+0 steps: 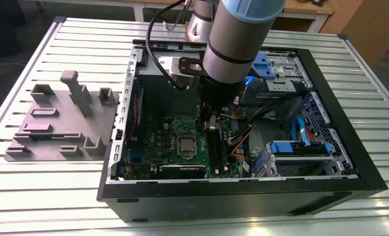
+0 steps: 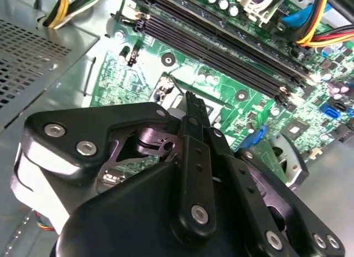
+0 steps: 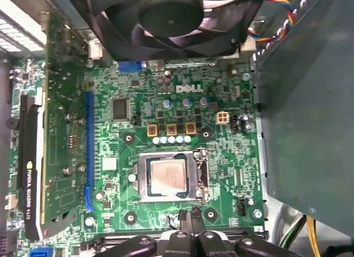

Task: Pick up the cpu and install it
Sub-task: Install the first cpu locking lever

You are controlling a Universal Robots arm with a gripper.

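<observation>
- Cpu (image 3: 168, 176) sits flat in its socket (image 3: 138, 179) on the green motherboard (image 3: 221, 157), silvery top facing up; you see it in the exterior view too (image 1: 186, 144).
- Your gripper (image 3: 191, 226) hovers just beside the socket's edge, above the board and apart from the chip, holding nothing.
- Its fingers (image 2: 194, 121) are pressed together to a narrow tip in the second wrist view.
- Black memory slots (image 2: 232, 52) run just past the fingertips.
- Beyond the chip from your gripper hangs a black fan (image 3: 171, 19).
- Outside the open computer case (image 1: 351, 123), a grey plastic fixture (image 1: 57, 123) rests on the slatted table (image 1: 43, 196), well apart from the gripper.
</observation>
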